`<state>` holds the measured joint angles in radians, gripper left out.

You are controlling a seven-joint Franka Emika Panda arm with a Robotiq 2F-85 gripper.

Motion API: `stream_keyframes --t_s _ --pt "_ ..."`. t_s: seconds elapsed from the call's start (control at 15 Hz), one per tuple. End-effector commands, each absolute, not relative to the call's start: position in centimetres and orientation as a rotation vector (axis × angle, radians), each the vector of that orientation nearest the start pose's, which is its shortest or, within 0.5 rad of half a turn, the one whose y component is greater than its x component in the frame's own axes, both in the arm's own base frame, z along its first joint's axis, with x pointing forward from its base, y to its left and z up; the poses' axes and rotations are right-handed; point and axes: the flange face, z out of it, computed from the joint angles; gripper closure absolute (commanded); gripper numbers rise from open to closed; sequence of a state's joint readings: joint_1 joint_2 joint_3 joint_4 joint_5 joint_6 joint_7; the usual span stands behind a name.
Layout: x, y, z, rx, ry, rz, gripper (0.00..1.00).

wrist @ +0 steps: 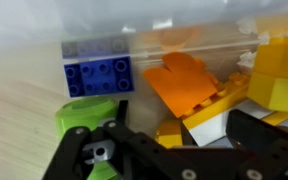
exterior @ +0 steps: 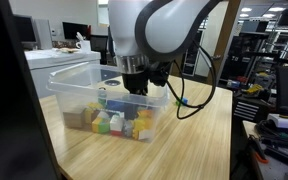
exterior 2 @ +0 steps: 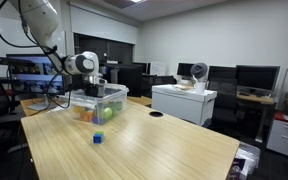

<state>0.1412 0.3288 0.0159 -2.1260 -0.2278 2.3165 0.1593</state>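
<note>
My gripper reaches down into a clear plastic bin of toy bricks, seen in both exterior views; the gripper hangs over the bin. In the wrist view the gripper is open, its black fingers spread wide over the pile. Just below the jaws lie an orange brick on a yellow-and-white piece and a small yellow brick. A blue studded brick and a green piece lie to the left. Nothing is gripped.
The bin stands on a light wooden table. A lone small blue block lies on the table in front of the bin. A white cabinet, monitors and desks stand behind. Black cables hang from the arm beside the bin.
</note>
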Motion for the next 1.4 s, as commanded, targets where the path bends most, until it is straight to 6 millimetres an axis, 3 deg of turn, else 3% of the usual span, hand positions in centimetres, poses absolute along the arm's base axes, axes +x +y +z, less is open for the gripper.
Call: stream_keyframes --t_s 0.0,0.6,1.13,1.2,1.27,1.33 --pt "56.2 8.1 24.5 -3.309 -0.275 0.187 0.00" --pt "58.3 9.6 24.2 -3.299 -0.291 0.158 0.00" --pt "57.5 9.4 23.1 -3.290 -0.299 0.186 0.00" --pt "57.5 9.4 23.1 -3.289 -0.303 0.186 0.25" --pt "57.4 9.4 23.1 -3.287 -0.307 0.185 0.27" --pt "57.4 9.4 23.0 -3.287 -0.310 0.186 0.36"
